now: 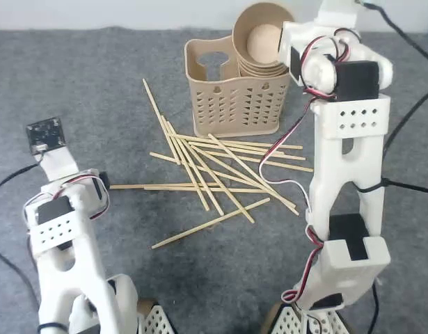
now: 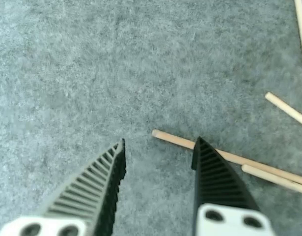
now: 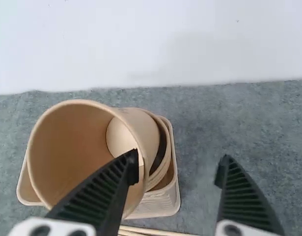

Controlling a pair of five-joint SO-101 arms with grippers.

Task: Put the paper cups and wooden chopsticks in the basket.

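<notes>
Chopsticks [image 1: 200,187] lie scattered before the basket [image 1: 234,104]; cups [image 1: 259,38] inside, apparently stacked.

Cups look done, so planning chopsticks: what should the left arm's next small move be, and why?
Probably lower the left claw and close on the chopstick whose end lies between its open jaws. The paper cups already sit in the basket, while the chopsticks lie on the mat.

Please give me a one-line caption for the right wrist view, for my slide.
Open right end effector close to a tilted stack of paper cups in the basket.
</notes>
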